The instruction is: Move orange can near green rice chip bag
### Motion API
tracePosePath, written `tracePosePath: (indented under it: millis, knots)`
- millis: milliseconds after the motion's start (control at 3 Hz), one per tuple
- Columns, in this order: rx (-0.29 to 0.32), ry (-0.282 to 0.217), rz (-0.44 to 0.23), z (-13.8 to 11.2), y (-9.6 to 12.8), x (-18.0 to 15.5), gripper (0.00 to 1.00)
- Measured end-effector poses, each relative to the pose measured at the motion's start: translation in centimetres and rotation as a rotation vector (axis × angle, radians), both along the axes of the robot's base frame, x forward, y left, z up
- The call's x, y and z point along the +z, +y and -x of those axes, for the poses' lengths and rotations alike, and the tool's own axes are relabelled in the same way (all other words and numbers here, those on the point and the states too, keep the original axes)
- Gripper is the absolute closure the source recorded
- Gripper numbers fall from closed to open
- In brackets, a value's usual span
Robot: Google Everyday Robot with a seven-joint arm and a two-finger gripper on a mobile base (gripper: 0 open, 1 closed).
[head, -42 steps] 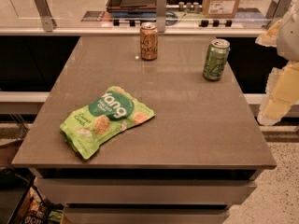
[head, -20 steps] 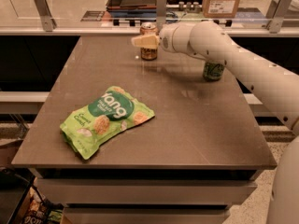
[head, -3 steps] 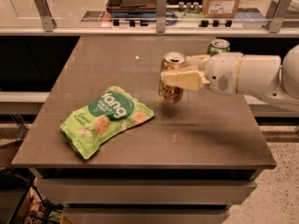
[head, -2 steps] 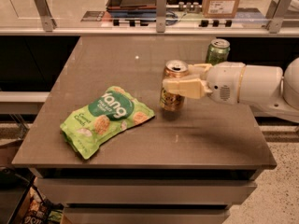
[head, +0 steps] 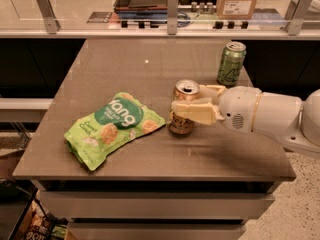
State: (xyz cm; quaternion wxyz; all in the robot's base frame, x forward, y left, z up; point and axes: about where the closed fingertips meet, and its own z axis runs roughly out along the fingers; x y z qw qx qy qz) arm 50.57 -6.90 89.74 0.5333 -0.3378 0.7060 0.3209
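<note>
Over the last second the arm has brought the orange can (head: pixel 179 125) down and toward the near side of the tabletop (head: pixel 125 64). The can now stands upright just right of the green rice chip bag (head: pixel 114 128), level with the bag's right corner. A second ago it was farther back and looked higher; now its base appears to sit on or only barely above the surface, though which of the two is hard to tell. Only a thin strip of tabletop shows between can and bag, so they look apart rather than touching.

The claw (head: pixel 187 100) reaches in from the right and is clamped on the can, one finger across its near side and the other behind its silver top. The green can (head: pixel 231 63) stands untouched at the far right, well apart from all this.

For the task, the carrying looks as good as done: the can is already near the bag. What seems left is to let go and draw the claw back to the right without tipping the slim can or nudging it into the bag.
</note>
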Motion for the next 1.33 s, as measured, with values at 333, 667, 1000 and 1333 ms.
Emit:
tracePosePath:
  millis: [333, 667, 1000, 1333]
  knots:
    - [-0.004, -0.009, 0.013, 0.8, 0.5, -0.3, 1.0]
    - [-0.005, -0.012, 0.043, 1.4, 1.4, -0.3, 1.0]
    - [-0.001, -0.013, 0.043, 1.4, 1.6, -0.2, 0.82]
    - [0.003, -0.014, 0.045, 1.5, 1.8, -0.2, 0.59]
